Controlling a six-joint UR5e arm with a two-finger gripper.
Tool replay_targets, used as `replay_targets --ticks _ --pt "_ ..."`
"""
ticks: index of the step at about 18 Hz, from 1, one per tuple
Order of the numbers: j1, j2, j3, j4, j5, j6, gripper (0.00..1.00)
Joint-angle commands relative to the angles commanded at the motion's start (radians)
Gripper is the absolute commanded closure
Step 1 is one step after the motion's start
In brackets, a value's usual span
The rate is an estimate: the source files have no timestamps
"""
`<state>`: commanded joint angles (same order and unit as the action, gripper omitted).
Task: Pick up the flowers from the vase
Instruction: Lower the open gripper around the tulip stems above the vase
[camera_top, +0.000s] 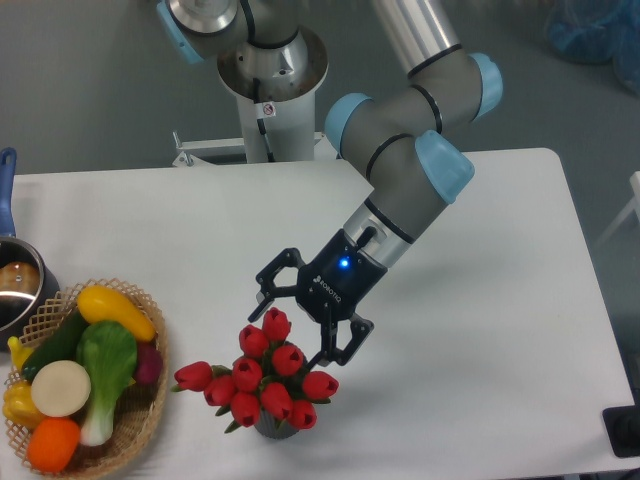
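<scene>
The flowers, a bunch of red tulip buds with small green leaves, stand in the vase near the table's front edge. Only a small dark part of the vase shows below the buds. My gripper is open, angled down from the upper right. Its black fingers straddle the top buds of the bunch, one finger at the left of the uppermost bud and one at the right. Whether the fingers touch the buds I cannot tell.
A woven wicker basket with toy vegetables sits at the front left. A steel pot with a blue handle stands at the left edge. The arm's base is at the table's back. A dark object sits at the front right corner.
</scene>
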<state>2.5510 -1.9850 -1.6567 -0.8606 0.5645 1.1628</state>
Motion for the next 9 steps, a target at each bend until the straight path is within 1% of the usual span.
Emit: replay_targets --ticks 4,9 --pt "0.000 -0.017 0.006 0.000 -0.029 -0.008 0.00" --pt "-0.003 -0.037 0.034 0.000 -0.054 -0.034 0.00"
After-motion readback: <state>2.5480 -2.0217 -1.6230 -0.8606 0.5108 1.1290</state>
